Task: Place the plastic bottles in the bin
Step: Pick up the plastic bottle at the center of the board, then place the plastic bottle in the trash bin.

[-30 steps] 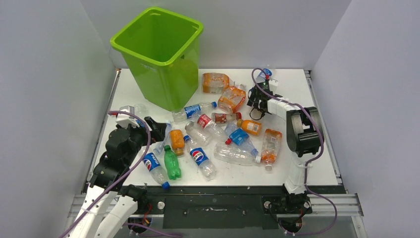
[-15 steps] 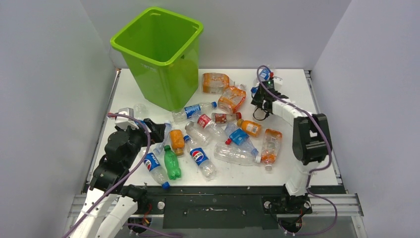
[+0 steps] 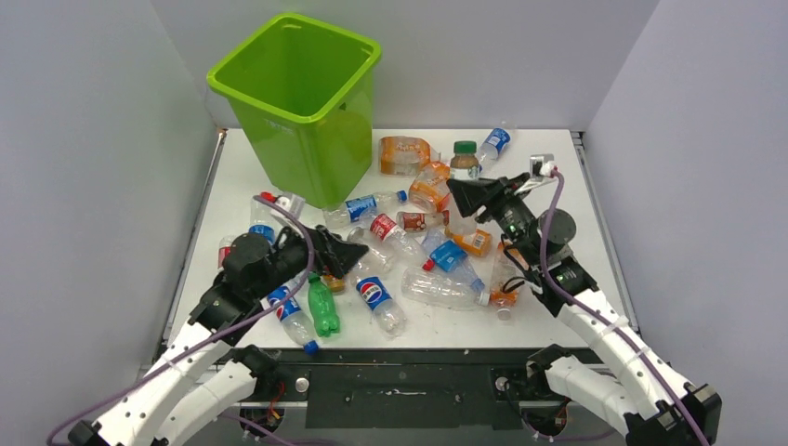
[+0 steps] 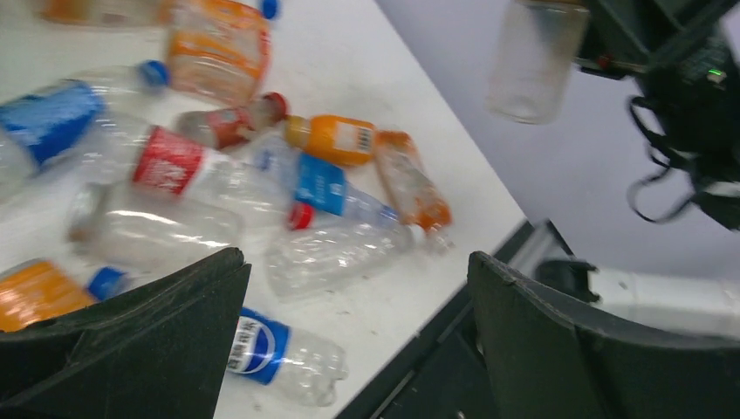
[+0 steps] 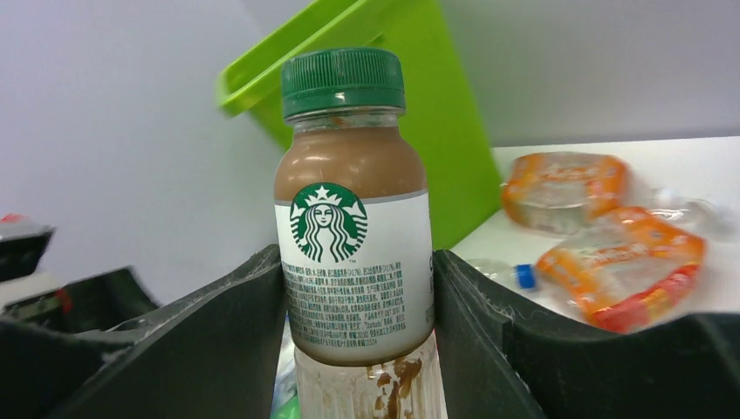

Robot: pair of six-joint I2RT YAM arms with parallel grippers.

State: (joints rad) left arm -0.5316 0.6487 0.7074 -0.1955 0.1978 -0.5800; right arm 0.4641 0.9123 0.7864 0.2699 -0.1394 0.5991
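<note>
Right gripper: clamped on the coffee bottle; a finger is pressed to each side of the label.
Coffee bottle axis: vertical, green cap up, base down; brown residue is seen low in the clear body.
Coffee bottle position: held clear of the table, over the far right part of the heap; to the right of the bin and well apart from it.
Bin: upright at the far left of the table, mouth upward.
In the way: two crushed orange bottles are lying flat on the table between the coffee bottle and the bin; the nearer of them is just beside the right gripper in the top view.
Left gripper: spread wide, nothing held; poised over the left part of the heap, with a clear bottle seen between its fingers.
Heap: bottles are lying on their sides, axes pointing many ways, several touching or crossing.
Count: bin, one; coffee bottle, one; green bottle, one; crushed orange bottles, three; blue-labelled bottles, at least five. The full total cannot be told where the arms cover the heap.
</note>
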